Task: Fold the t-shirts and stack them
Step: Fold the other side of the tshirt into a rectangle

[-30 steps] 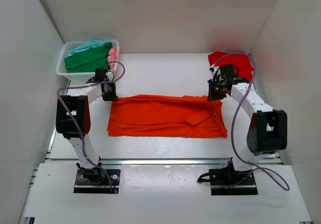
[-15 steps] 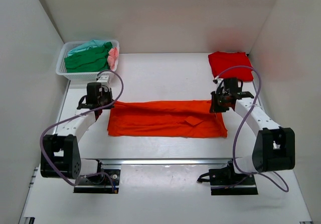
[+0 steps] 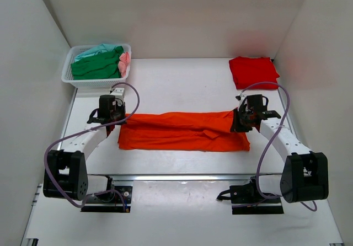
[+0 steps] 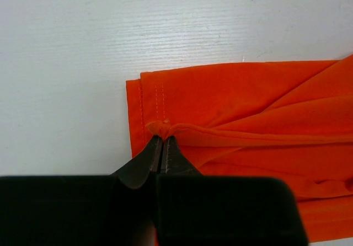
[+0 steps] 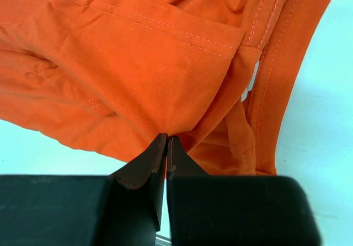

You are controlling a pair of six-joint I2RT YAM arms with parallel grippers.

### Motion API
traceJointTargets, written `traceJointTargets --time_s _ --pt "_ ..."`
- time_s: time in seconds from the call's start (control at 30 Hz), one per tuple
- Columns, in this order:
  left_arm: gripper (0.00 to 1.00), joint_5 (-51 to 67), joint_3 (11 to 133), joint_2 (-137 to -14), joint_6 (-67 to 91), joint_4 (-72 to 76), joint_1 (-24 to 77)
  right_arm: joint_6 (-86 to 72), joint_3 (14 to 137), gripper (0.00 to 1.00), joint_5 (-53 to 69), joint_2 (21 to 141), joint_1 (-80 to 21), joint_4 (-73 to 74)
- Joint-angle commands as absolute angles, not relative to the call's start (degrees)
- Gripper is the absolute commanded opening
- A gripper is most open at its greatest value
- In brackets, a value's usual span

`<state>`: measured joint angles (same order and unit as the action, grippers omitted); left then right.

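Two grips share one garment: the left gripper is clenched on a small bunch of cloth just inside the stitched hem of the orange t-shirt, and the right gripper is pinched tight on a fold at the opposite end, close to the sleeve and neck seams; the shirt lies across the middle of the table between the two arms, long side running left to right, its far edge raised into a ridge by the two pinches while the near part rests flat; a red t-shirt lies folded at the far right corner, well apart, and a green tee sits with teal and pink cloth in the basket at the far left; the orange fabric looks light, thin and wholly limp, so it should sag between the pinches and drape wherever it is let down, with no stiffness to carry a crease by itself; it is not fragile, and cotton likely drags a little on the surface rather than sliding; the best holds are probably the two ends of one edge, on hem or seam where the layers are thicker, kept level and gently taut so the fold falls straight; a shallow pinch may slip free.
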<state>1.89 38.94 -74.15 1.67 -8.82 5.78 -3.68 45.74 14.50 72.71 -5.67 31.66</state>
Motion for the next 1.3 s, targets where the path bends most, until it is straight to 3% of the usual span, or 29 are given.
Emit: traceJointTargets --time_s 0.0,0.23,0.37,0.43,0.5,0.63,0.67,0.73,0.8,0.87,0.97,1.1,1.27 --pt "0.07 0.1 38.9 -72.2 0.0 -10.2 6.8 -4.5 44.7 0.00 15.2 70.8 -6.1 30.2" --pt "0.16 -3.2 39.7 -74.0 0.0 -13.0 6.9 -6.1 43.2 0.00 15.0 69.4 -6.7 31.8" --pt "0.29 -4.0 40.7 -75.4 0.3 -14.4 7.2 -7.4 41.9 0.00 14.4 67.9 -8.0 32.4" --pt "0.54 -4.4 41.8 -76.1 0.5 -15.4 7.0 -8.1 41.5 0.00 13.4 67.8 -9.0 33.9" --pt "0.99 -6.0 43.5 -76.8 1.2 -17.4 6.9 -8.7 42.0 0.00 13.5 68.0 -8.3 36.4" --pt "0.99 -6.0 46.5 -75.0 0.5 -18.0 6.5 -9.8 45.6 0.00 10.5 68.0 -7.9 41.7" --pt "0.99 -5.3 46.9 -74.2 0.0 -18.0 6.6 -10.3 46.2 0.05 8.9 67.7 -8.3 43.1" --pt "0.99 -3.4 48.1 -73.0 0.0 -16.4 7.6 -10.5 48.5 0.25 7.9 66.9 -8.6 43.4" --pt "0.96 -2.2 49.0 -73.1 -1.5 -15.6 9.0 -10.4 49.4 0.34 8.3 67.2 -8.3 42.6" --pt "0.94 -1.5 50.0 -74.3 -1.5 -15.3 10.7 -10.8 50.1 0.50 8.2 68.6 -8.6 41.8" --pt "0.88 -1.8 50.4 -78.1 -1.8 -14.7 13.7 -12.0 50.6 0.51 7.6 71.2 -9.9 40.2" --pt "0.75 -0.2 49.9 -84.0 -0.3 -15.4 16.9 -14.8 48.3 0.44 7.0 75.0 -11.5 35.8" --pt "0.73 3.2 53.4 -92.1 8.4 -20.4 19.5 -16.4 49.6 0.45 8.0 85.8 -10.2 30.9"
